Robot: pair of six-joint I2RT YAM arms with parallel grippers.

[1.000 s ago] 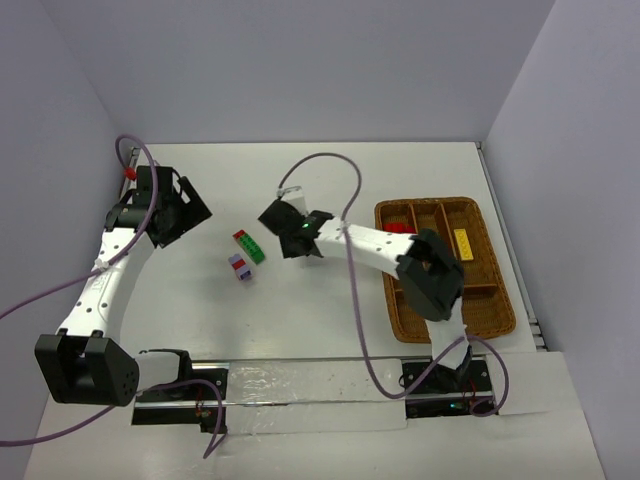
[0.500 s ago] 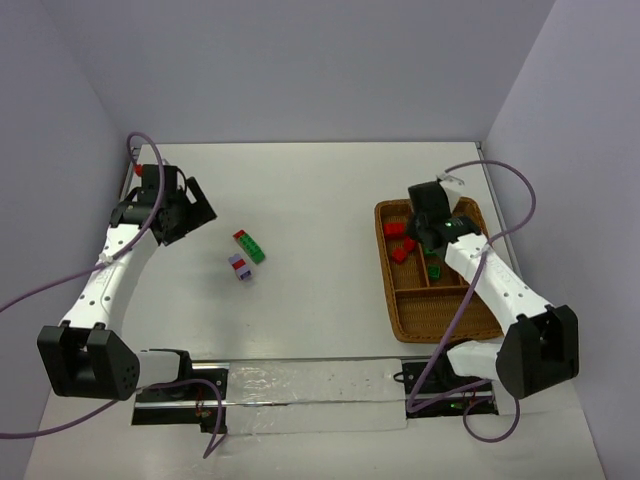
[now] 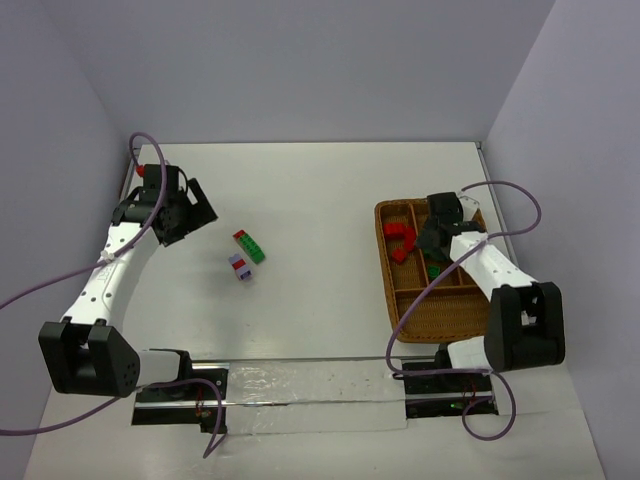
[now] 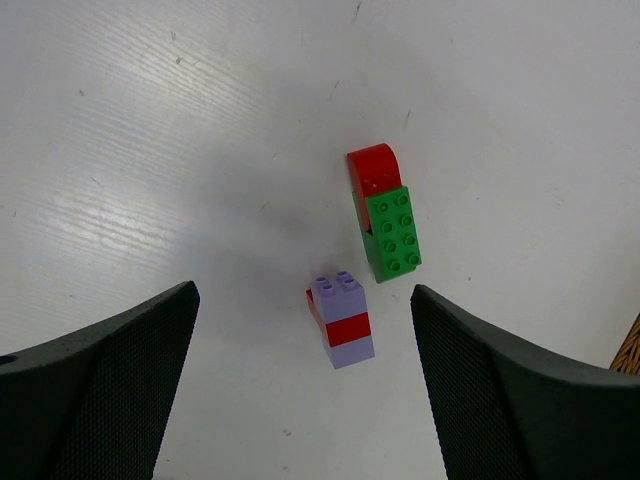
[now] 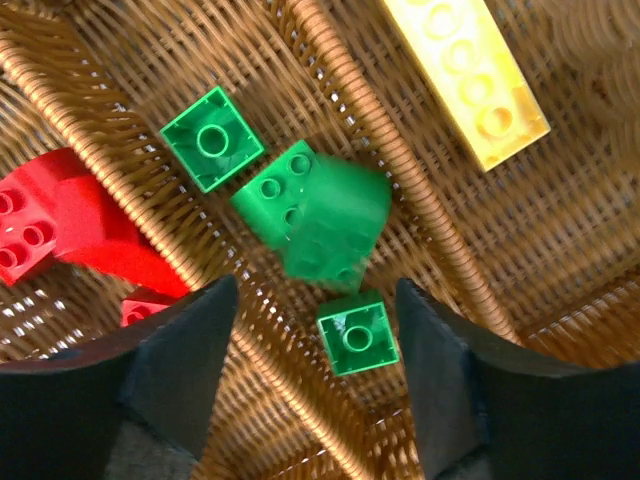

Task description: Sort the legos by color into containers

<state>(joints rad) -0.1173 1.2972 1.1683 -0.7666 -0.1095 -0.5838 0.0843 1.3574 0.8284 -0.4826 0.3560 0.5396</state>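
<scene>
On the white table lie two stacks of legos: a green brick on a red curved piece (image 3: 248, 246) (image 4: 390, 230) and a purple stack with a red band (image 3: 239, 266) (image 4: 340, 322). My left gripper (image 3: 188, 215) (image 4: 305, 385) hovers open above and to the left of them, holding nothing. Over the brown wicker tray (image 3: 445, 325), my right gripper (image 3: 432, 243) (image 5: 315, 350) is open. Below its fingers, in one compartment, a blurred green brick (image 5: 315, 215) lies loose between two small green bricks (image 5: 212, 138) (image 5: 358, 338). Red legos (image 3: 400, 240) (image 5: 70, 230) fill the neighbouring compartment; a long yellow brick (image 5: 465, 65) lies in another.
The tray's woven partitions (image 5: 340, 60) stand between the compartments. Grey walls close the table at the back and both sides. Purple cables loop from both arms, one arching over the tray's right side (image 3: 515, 200).
My right arm has swung from the middle of the table to the tray, and its jaws have opened, letting a green brick go. The left arm has barely shifted.
</scene>
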